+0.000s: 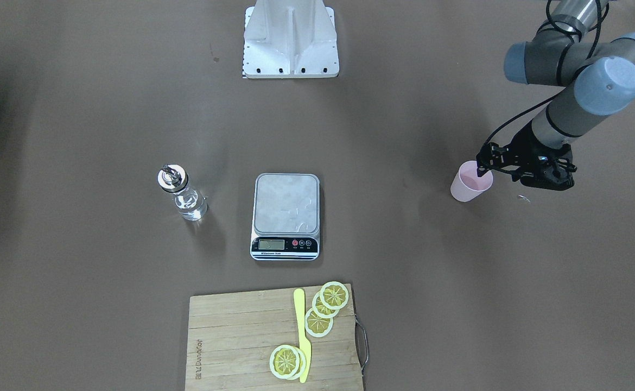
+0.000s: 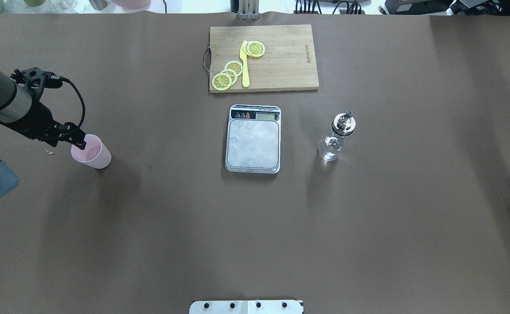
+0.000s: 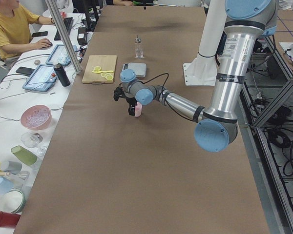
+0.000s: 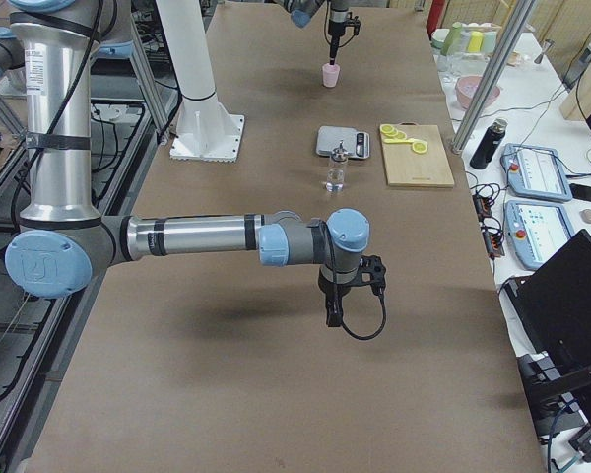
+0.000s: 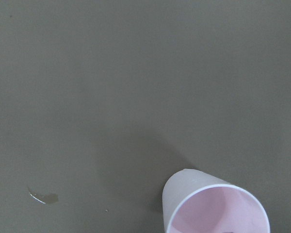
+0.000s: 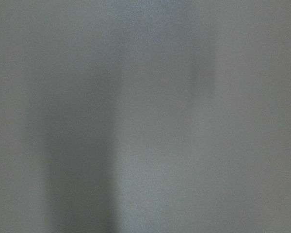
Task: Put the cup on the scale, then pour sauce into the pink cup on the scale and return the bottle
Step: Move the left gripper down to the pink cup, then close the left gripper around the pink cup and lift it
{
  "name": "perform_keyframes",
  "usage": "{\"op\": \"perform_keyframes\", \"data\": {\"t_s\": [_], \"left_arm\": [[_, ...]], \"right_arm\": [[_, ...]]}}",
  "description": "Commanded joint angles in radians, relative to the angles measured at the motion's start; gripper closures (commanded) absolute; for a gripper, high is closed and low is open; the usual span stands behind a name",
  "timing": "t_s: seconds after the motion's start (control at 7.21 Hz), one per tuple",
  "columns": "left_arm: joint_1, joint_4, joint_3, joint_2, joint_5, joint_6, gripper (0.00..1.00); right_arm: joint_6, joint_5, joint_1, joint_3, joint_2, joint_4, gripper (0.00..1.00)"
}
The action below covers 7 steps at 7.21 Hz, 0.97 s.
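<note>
Brown matting covers the long table [image 2: 255,235], and the left arm reaches low over its left end. The left gripper [image 2: 79,141] points down at the rim of the cup [image 2: 93,152], on the side away from the scale [image 2: 253,141], with its dark fingertips right at the lip. I cannot tell whether they clamp the wall or only stand beside it, as the wrist view shows just the cup's pink mouth at its lower edge and no fingers. The cup stands upright on the matting, well apart from the scale, and a small shiny mark [image 5: 43,197] lies on the matting near it. The scale sits at the middle of the table, silver platform toward the robot and black display strip away from it. The bottle [image 2: 336,138] stands upright near the scale on the robot's right, apart from it, metal spout on top. Beyond the scale lies a wooden cutting board [image 2: 281,65] carrying lemon slices [image 2: 222,81] and a yellow knife [image 2: 245,65]. The right gripper [image 4: 332,313] hangs over the matting far to the robot's right, well apart from all of these. It is empty, but whether it is open cannot be told from the side view, and its own camera shows only blurred surface. A person [image 3: 12,29] in a yellow shirt sits at a side desk
</note>
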Motion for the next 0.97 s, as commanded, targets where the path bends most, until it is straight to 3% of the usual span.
{"op": "perform_keyframes", "data": {"t_s": [0.0, 0.42, 0.83], "left_arm": [[0.013, -0.001, 0.004, -0.001, 0.007, 0.005, 0.29], [0.024, -0.047, 0.043, -0.007, -0.001, 0.005, 0.47], [0.022, -0.052, 0.042, -0.010, -0.004, 0.005, 0.79]], "right_arm": [[0.000, -0.002, -0.003, -0.001, 0.000, 0.000, 0.00], [0.000, -0.002, -0.004, -0.003, 0.003, 0.000, 0.00], [0.000, -0.002, -0.010, -0.003, 0.003, 0.000, 0.00]]}}
